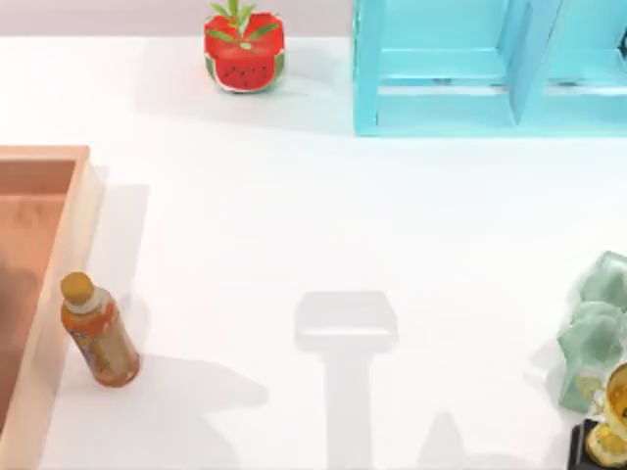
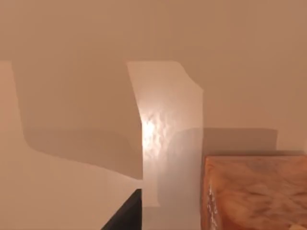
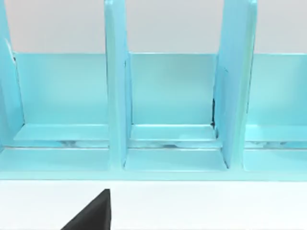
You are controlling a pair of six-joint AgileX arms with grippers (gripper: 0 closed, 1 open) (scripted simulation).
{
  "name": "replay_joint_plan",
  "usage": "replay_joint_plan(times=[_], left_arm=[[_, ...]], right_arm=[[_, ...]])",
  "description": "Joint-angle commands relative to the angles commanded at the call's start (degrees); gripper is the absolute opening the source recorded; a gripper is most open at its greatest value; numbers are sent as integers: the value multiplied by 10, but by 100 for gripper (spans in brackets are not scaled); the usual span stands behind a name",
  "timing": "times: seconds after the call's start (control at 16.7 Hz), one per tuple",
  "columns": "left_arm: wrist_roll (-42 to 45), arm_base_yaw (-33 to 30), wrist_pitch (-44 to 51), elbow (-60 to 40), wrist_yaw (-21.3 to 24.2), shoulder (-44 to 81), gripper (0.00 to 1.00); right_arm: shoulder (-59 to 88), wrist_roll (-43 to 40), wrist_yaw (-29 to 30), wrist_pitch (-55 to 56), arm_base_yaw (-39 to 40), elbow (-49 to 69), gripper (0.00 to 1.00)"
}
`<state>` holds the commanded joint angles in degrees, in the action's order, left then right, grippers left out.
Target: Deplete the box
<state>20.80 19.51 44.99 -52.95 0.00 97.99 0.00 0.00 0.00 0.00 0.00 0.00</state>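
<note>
In the left wrist view a dark, pointed bit of the left gripper (image 2: 125, 213) pokes in at the edge, above the tan floor of the box. I cannot tell if it is open or closed. Close by is a block-like item in the box (image 2: 256, 194), with shiny, patchy orange-brown sides.

In the right wrist view a dark bit of the right gripper (image 3: 91, 213) shows too, and again I cannot tell if it is open or closed. It faces the shelf unit (image 3: 115, 96), which is smooth and light blue, with thin upright boards making square spaces.

From the top view, the box (image 1: 69, 245) sits at the table's left edge, with thick raised walls. A small bottle (image 1: 98, 330) with orange drink and a yellow cap leans touching the box's outer wall. A round watermelon pot (image 1: 244, 49) stands at the back. Bumpy green shapes (image 1: 598, 323) and a gold trophy (image 1: 612, 416) sit at the right.
</note>
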Motion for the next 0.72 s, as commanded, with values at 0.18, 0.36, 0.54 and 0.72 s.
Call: replay_joint_plan(times=[0.18, 0.36, 0.54, 0.72], left_arm=[[0, 0, 0, 0, 0, 0, 40], [0, 0, 0, 0, 0, 0, 17], [0, 0, 0, 0, 0, 0, 0], [0, 0, 0, 0, 0, 0, 0]], right_arm=[[0, 0, 0, 0, 0, 0, 100], [0, 0, 0, 0, 0, 0, 100], [0, 0, 0, 0, 0, 0, 100], [0, 0, 0, 0, 0, 0, 100]])
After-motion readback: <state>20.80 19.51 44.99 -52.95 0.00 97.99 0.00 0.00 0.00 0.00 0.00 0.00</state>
